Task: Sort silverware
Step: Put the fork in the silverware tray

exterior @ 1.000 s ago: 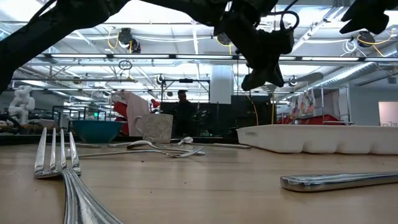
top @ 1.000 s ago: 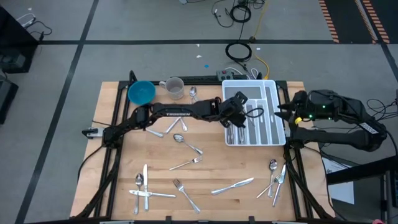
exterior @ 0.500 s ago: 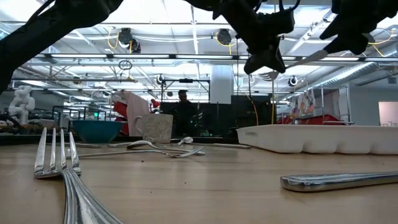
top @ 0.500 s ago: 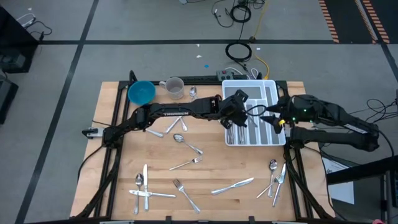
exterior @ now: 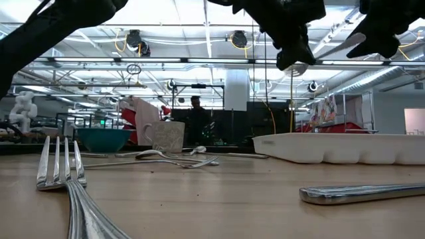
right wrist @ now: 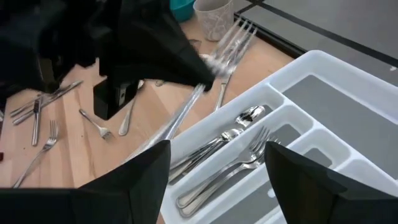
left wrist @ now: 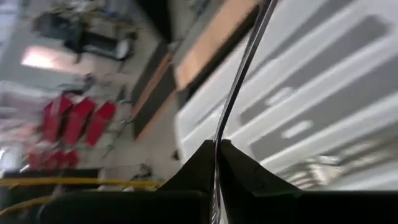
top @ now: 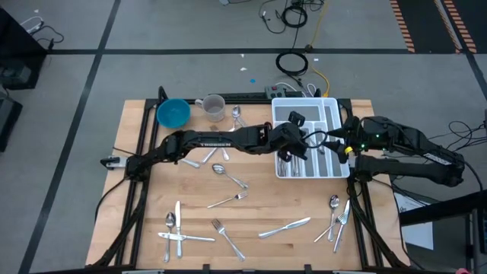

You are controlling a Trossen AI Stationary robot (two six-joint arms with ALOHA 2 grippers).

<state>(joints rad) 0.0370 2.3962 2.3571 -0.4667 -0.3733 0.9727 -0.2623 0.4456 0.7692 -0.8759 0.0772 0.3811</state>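
Wooden surface strewn with silverware; your left hand grips a fork above the tray for handover; right hand waits agape.

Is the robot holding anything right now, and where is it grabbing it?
Yes. The left end effector holds a fork over the white tray, pinched on its handle just below the tines. The right end effector is open and holds nothing.

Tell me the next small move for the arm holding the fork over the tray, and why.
Probably lower the left gripper toward the compartment holding forks, then release. Its jaws are shut on the fork, raised above the white tray; the right gripper waits open beside it.
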